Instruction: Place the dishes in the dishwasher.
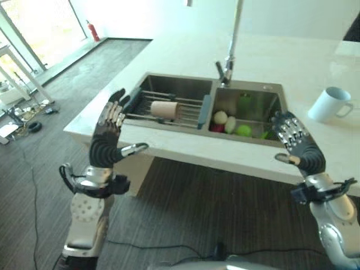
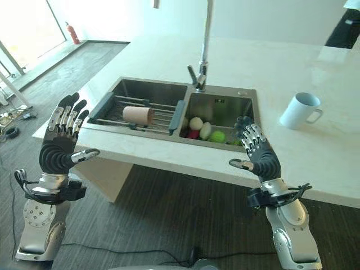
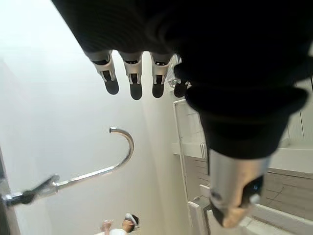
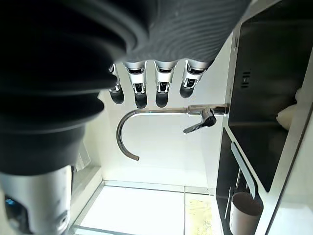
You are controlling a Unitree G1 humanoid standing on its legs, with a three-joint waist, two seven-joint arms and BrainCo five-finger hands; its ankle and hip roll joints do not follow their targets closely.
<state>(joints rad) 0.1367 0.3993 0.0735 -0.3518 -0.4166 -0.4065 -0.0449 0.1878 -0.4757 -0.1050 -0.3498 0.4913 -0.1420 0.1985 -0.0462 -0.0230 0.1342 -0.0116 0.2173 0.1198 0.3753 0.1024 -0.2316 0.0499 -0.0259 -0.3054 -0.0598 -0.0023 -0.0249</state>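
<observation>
A tall faucet (image 2: 203, 50) rises between the sink's (image 2: 219, 85) two basins; counter (image 2: 270, 67) around the mug (image 2: 299, 111) lies open.

Fire extinguisher (image 1: 93, 30) (red) stands beside window (image 1: 34, 22).

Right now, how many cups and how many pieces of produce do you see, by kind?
White mug on the counter: 1
Beige cup lying on the sink rack: 1
Produce in the right basin: at least 4, partly hidden
Total: at least 6

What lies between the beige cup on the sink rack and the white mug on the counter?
Between the beige cup and the white mug lie the faucet and the right basin holding produce, seen in both eye views.
</observation>
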